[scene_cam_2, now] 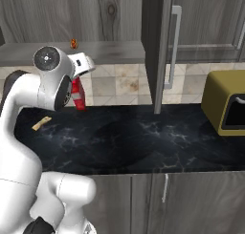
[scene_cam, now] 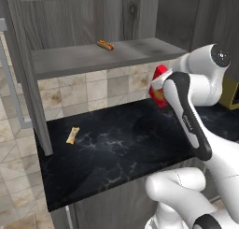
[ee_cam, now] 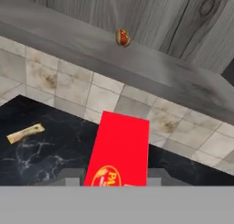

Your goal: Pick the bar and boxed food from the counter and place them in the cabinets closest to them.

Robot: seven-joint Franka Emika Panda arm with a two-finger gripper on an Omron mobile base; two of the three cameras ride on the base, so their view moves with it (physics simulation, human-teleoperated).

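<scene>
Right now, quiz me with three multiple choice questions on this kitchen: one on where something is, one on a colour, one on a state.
1. Where is the hot-dog-like bun? A on the cabinet shelf B on the counter C in the toaster
2. What colour is the boxed food? A yellow B red C blue
3. What is the gripper doing? A open over the counter B shut on the pale tan stick C shut on the boxed food

1 A, it lies on the grey shelf floor. 2 B, the carton is bright red. 3 C, the carton sits at the hand, off the worktop.

Cabinet shelf (scene_cam: 70, 60) mostly bare; hot-dog bun (scene_cam: 105, 45) sits seemingly toward its back.
</scene>
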